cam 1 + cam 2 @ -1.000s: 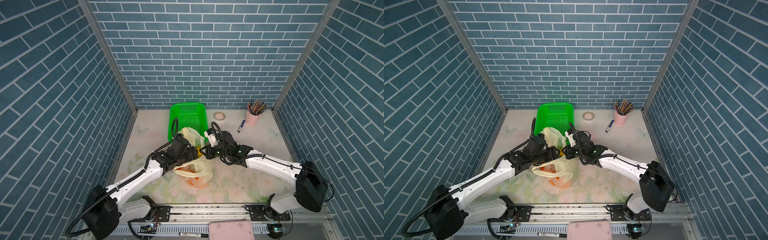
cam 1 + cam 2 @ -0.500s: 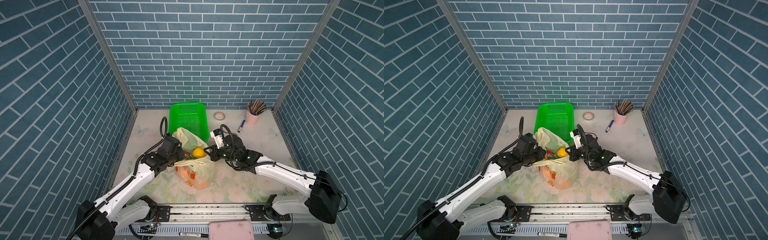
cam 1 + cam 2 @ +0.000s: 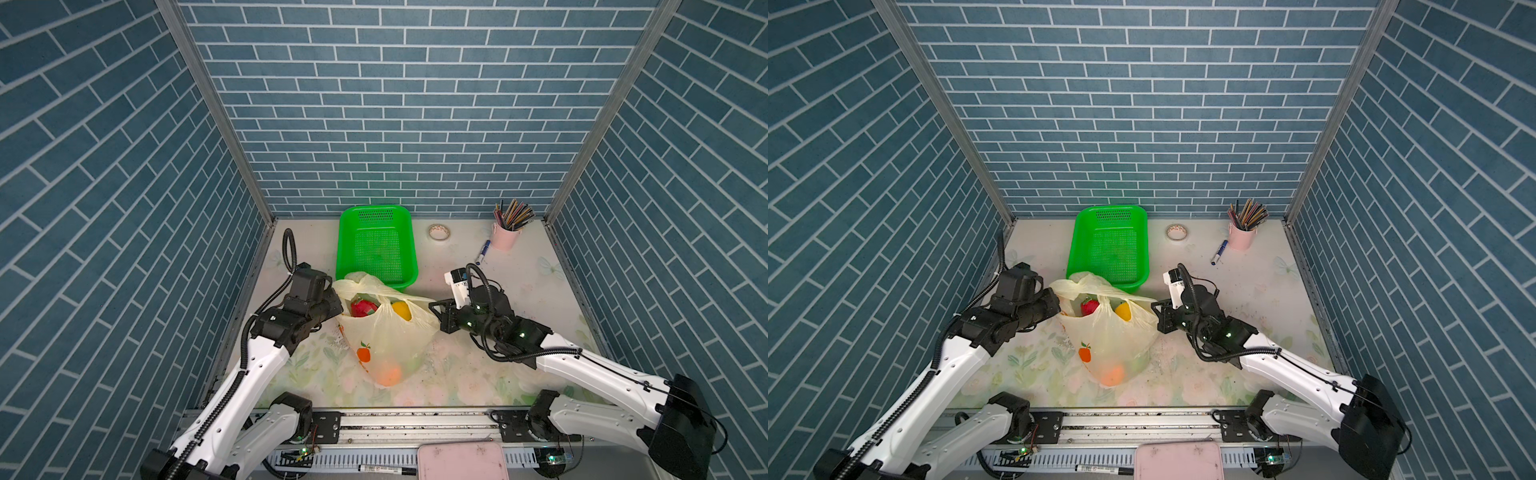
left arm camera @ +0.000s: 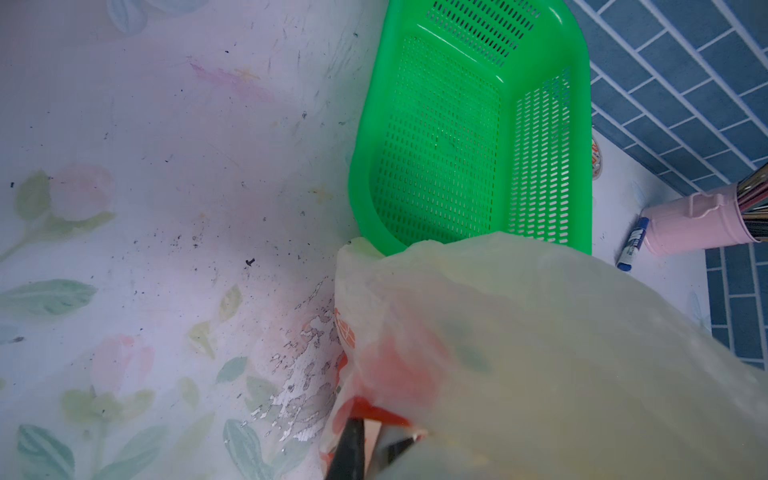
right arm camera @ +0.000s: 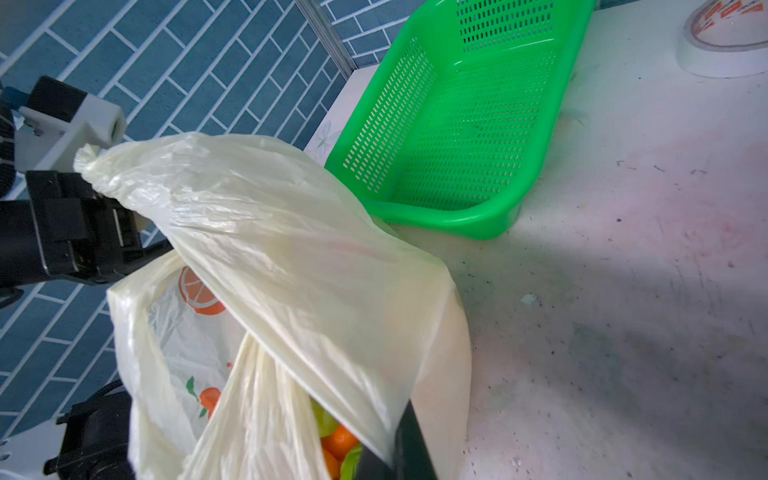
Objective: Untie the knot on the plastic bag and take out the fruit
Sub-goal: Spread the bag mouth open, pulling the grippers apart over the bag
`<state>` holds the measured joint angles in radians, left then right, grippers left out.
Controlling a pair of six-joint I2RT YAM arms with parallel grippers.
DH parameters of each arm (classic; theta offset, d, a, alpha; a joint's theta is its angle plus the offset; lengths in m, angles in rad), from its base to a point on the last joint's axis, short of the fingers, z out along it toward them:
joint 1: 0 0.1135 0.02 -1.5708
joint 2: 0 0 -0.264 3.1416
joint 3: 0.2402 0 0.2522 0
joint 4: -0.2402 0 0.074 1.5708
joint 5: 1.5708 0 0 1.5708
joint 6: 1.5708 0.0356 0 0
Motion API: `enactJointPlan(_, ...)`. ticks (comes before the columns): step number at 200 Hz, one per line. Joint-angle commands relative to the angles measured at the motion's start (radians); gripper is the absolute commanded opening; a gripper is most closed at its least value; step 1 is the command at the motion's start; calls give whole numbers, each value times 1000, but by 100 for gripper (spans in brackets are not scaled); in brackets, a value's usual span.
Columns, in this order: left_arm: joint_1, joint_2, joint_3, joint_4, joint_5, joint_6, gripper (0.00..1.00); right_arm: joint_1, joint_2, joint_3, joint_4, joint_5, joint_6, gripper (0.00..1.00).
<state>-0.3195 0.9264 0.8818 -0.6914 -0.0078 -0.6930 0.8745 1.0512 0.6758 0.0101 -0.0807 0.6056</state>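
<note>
A pale table (image 3: 519,365) with a faded flower print and dark scuffs carries a green perforated basket (image 3: 376,249), a tape roll (image 3: 439,232), a pink cup (image 3: 505,239) of pencils and a blue marker (image 3: 481,253). The plastic bag (image 3: 386,336) seems to rest on it just beside the basket.

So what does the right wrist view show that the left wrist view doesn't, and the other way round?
Only the right wrist view looks into the open bag mouth, where oranges and a green fruit show. Only the left wrist view has the pink pencil cup and the blue marker beside it. Both show the green basket, the plastic bag in front of it, and the table.
</note>
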Motion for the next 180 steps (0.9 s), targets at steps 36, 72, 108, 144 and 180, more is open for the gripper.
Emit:
enactJointPlan(36, 113, 11, 44, -48, -57, 104, 14, -72, -137, -135, -136, 208, 58, 5)
enactJointPlan(72, 142, 25, 5, 10, 64, 153, 40, -128, -129, -168, -138, 154, 32, 11)
enactJointPlan(108, 142, -9, 33, 4, 110, 201, 76, -127, -113, -104, -171, 103, 10, 34)
enactJointPlan(144, 142, -85, 104, 21, 217, 275, 85, -127, -155, -31, -152, 77, -32, 56)
enactJointPlan(180, 141, -112, 213, 25, 405, 403, 87, -126, -161, 57, -111, 21, -73, 65)
